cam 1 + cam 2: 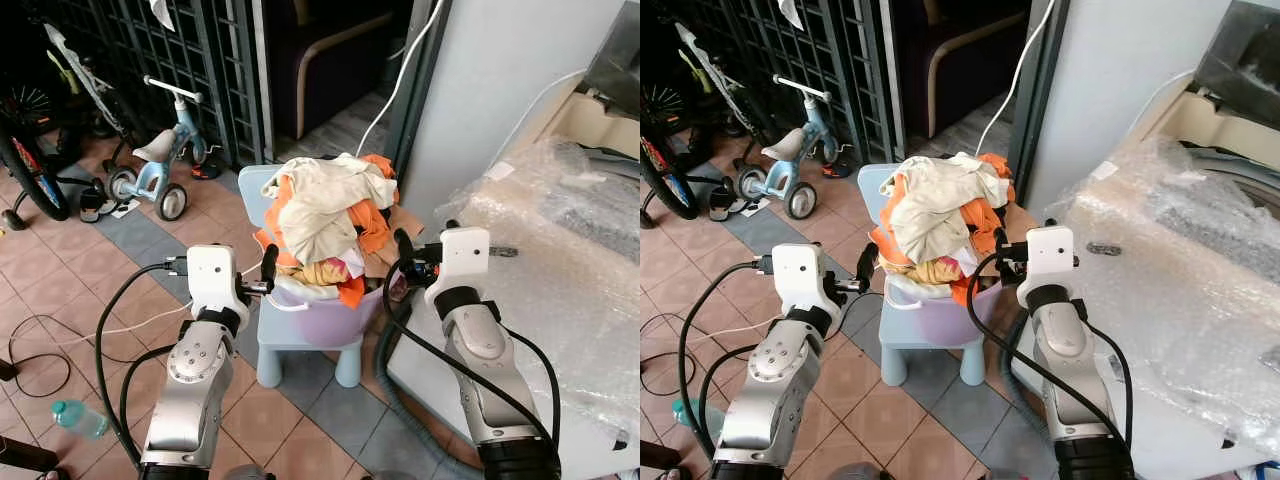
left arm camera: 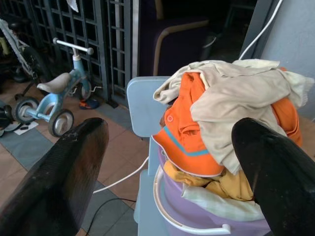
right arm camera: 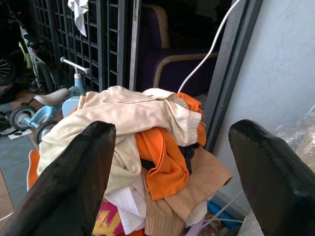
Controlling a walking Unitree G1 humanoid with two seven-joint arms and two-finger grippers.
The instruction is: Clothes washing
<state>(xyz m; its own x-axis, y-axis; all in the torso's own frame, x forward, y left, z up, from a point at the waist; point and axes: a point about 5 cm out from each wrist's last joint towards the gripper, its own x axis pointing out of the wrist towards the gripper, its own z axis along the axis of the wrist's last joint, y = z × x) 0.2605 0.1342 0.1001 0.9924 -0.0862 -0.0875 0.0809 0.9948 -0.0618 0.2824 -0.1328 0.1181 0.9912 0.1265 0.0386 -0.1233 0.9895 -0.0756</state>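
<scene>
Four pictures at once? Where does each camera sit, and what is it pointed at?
Left eye, right eye: on the head, looking down past both silver arms at the laundry pile in a purple basket on a blue chair.
Left wrist: along the left gripper, open fingers, toward the pile.
Right wrist: along the right gripper, likewise.
All share the pile.

The heaped clothes hide most of the lavender basket — and beneath it, the blue chair seat.
</scene>
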